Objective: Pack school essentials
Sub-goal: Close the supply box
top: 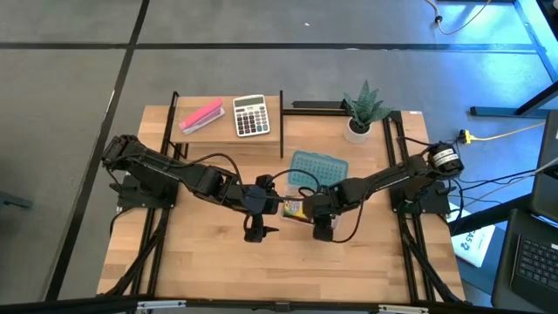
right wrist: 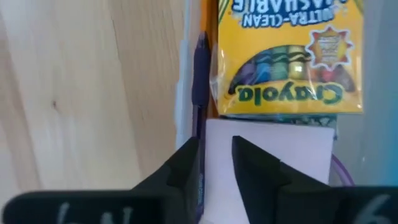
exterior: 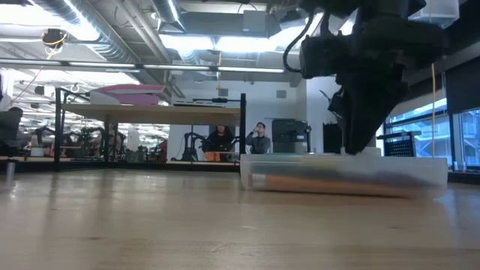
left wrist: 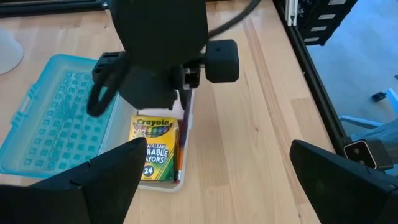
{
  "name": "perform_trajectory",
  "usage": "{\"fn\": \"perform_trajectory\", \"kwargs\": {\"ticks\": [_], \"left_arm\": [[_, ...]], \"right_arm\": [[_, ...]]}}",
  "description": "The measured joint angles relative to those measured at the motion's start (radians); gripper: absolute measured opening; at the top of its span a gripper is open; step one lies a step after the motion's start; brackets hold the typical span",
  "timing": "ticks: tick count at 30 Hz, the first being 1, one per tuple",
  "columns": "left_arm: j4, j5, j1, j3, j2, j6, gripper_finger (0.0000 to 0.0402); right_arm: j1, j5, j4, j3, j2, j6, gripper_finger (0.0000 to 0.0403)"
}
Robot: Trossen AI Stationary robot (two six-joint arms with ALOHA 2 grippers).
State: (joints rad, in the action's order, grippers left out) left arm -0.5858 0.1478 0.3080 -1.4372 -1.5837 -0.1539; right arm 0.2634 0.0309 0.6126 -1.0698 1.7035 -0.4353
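A clear plastic box [left wrist: 177, 183] lies at the table's middle, its blue lid [top: 318, 167] folded open toward the far side. In it lie a yellow crayon box [right wrist: 289, 56], a pale pink notepad [right wrist: 280, 155], a purple pen [right wrist: 200, 74] along one wall and an orange pencil [left wrist: 180, 149]. My right gripper [right wrist: 216, 146] points down into the box, its fingers a narrow gap apart over the notepad's edge beside the pen. My left gripper [left wrist: 217, 149] hovers to the left of the box, wide open, with nothing between its fingers. My right gripper comes from above with its fingertips [right wrist: 186, 165] over the notepad's edge [right wrist: 217, 134] and the pen's near end. Whether they touch either thing cannot be told. Nothing is lifted; the contents lie flat in the box.
A raised shelf at the far left carries a long pink block [top: 201, 116] and a grey calculator [top: 251, 115]. A potted plant [top: 362, 112] stands at the far right. Bare wood [top: 288, 270] runs along the near edge.
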Motion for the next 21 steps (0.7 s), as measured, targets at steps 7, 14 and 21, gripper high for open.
{"fn": "perform_trajectory", "kwargs": {"ticks": [7,14,21], "left_arm": [[-0.001,0.0,0.0,0.0,0.0,0.0,0.039],[-0.001,0.0,0.0,0.0,0.0,-0.002,0.0389],[-0.001,0.0,0.0,0.0,0.0,-0.024,0.039]], "right_arm": [[0.0,-0.002,0.033,0.0,-0.082,-0.057,0.0055],[-0.016,-0.01,0.13,0.0,-0.188,-0.085,0.0026],[-0.064,-0.074,0.199,0.0,-0.336,-0.086,0.0005]]}}
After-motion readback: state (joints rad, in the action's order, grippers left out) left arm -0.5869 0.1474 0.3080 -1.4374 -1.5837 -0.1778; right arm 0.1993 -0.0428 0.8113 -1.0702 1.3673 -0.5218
